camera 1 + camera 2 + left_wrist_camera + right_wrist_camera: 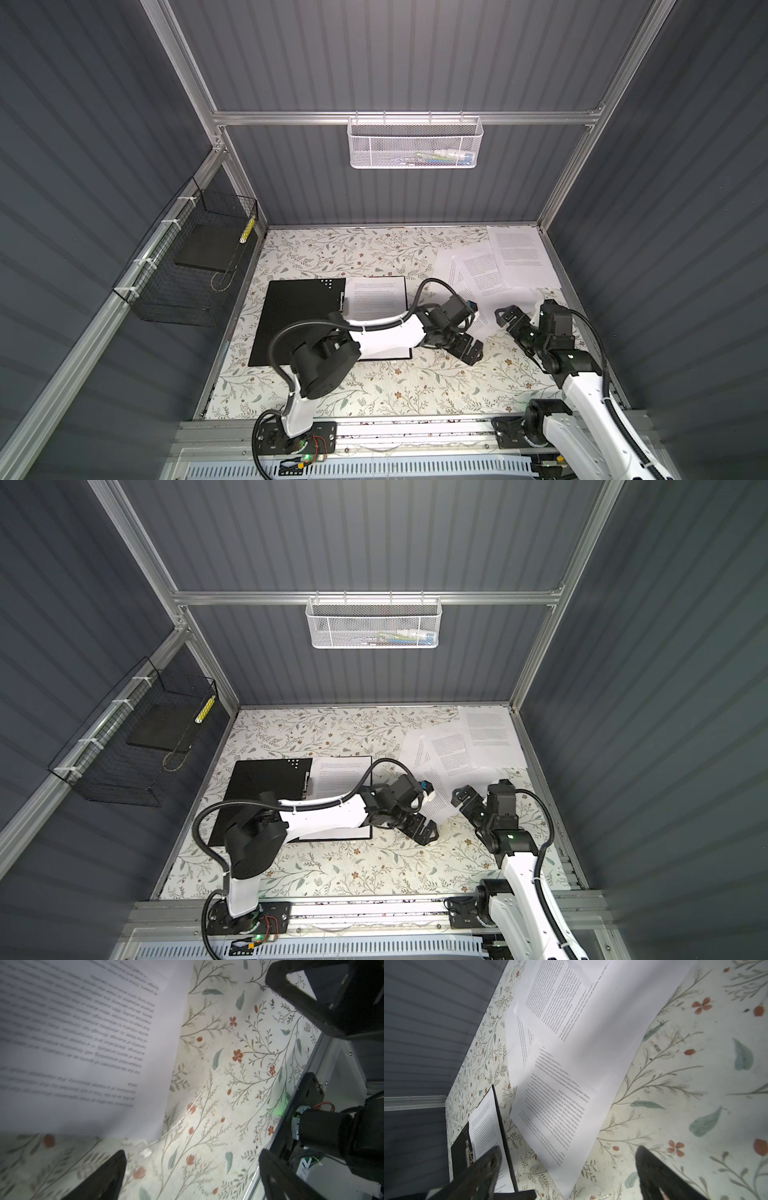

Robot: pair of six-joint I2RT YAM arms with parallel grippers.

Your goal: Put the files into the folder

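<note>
Folder (299, 320) (262, 787) lies open and flat on the floral surface (374, 390), left of centre in both top views, black inside facing up. White dots (328, 284) sit near its far edge by the spine, and a metal clip (341, 301) runs along the spine.

One filed sheet (376, 297) (338, 777) lies on the folder's right half, with the left arm crossing over its near part. Its print is too small to read.

The rest of the files (498, 257) (469, 737) are loose white sheets overlapping from the far right corner of the surface to just short of the folder. Each carries blocks of black text.

The nearest sheet (485, 326) (438, 800) (83, 1043) (560, 1109) slants toward the middle, its near corner between the two claws. In the right wrist view a line beginning "At present, China" can be read; the other lines are too fine. In the left wrist view the print is blurred.

Left claw (477, 353) (430, 833) (192, 1155) is spread wide and empty, low over the surface just beside that sheet's near corner. Cannot tell if it touches.

Right claw (498, 319) (455, 798) (566, 1153) is spread wide and empty, and faces the same sheet from the right side.

A white mesh basket (413, 143) hangs on the back wall. A black wire basket (183, 286) on the left wall holds a dark slab (205, 249).
</note>
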